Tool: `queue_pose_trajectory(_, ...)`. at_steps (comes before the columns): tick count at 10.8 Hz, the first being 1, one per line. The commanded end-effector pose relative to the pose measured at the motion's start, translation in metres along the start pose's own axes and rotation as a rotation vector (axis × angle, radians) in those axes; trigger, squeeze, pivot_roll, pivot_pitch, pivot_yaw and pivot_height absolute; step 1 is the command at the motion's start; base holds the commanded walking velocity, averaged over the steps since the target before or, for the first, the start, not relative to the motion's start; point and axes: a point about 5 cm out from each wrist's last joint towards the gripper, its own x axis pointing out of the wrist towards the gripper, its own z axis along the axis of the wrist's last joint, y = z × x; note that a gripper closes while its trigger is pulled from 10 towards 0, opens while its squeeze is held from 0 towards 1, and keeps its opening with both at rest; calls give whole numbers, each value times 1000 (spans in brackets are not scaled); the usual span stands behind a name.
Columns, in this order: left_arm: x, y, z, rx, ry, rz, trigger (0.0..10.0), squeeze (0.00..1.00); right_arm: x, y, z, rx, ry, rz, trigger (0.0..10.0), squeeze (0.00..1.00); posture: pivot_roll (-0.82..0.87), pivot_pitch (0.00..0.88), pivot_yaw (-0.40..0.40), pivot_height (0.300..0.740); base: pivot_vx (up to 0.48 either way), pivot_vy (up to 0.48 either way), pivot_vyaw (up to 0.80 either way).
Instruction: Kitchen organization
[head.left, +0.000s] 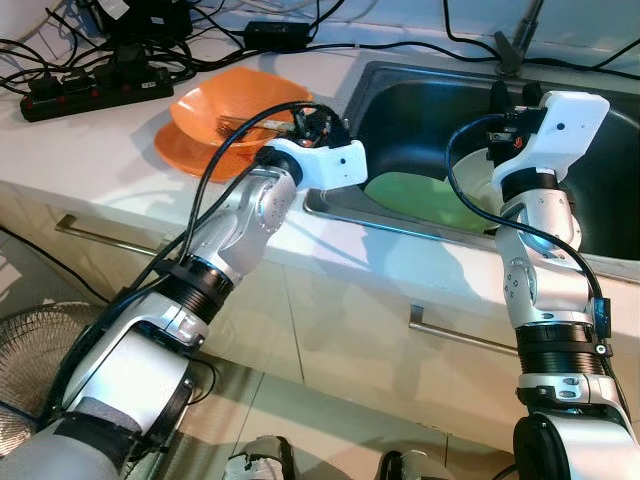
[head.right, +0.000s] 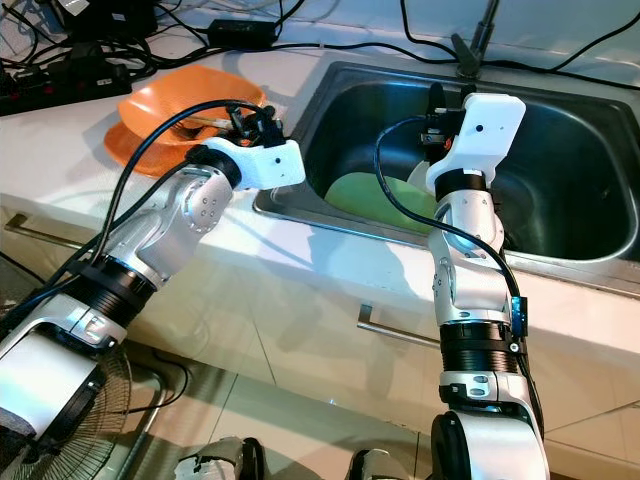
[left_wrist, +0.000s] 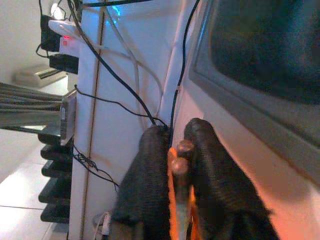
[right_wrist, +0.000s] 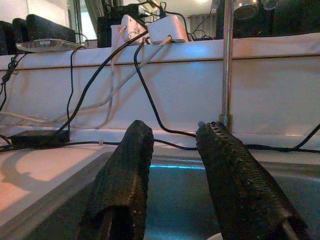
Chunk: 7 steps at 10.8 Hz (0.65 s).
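Silver arm segments rise from the bottom of the head views, the left one bent across the white counter, the right one standing upright at the sink's near rim.

At the counter's sink-side edge, the left gripper has its two black fingers pressed narrow on slim utensils, with two small brown rod ends between the tips. Just beyond this gripper sit the orange plastic bowl and the flat orange plate under it, mouth up, with a slim utensil lying across the bowl, its long axis running roughly from the gripper toward the counter's left. The orange behind the held utensils appears to be the bowl.

To the gripper's left, the black power strip and tangled black cables crowd the back of the counter.

Over the dark steel sink basin, the right gripper hangs with its fingers parted by a moderate gap, holding nothing, pointing toward the back wall and the faucet stem. Below it, a round green plate lies flat on the sink floor beside a white dish, with open basin to its right.
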Motion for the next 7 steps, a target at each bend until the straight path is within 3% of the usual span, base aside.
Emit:
queue_pose_trajectory(1,2,5,2,10,-9,12,0,0,1,0,3,13,-14,-6,10000,0,38,92,45,740,0,0,0)
queue_pose_trajectory(5,2,12,2,28,-13,43,0,0,2,0,3,13,-14,-7,10000,0,42,86,44,740,0,0,0)
queue_pose_trajectory(6,1,19,4,52,-24,77,0,0,2,0,3,14,-15,-9,10000,0,44,85,44,740,0,0,0)
queue_pose_trajectory(7,0,38,11,72,-67,184,0,0,2,0,3,13,-15,-9,10000,0,44,83,44,740,0,0,0)
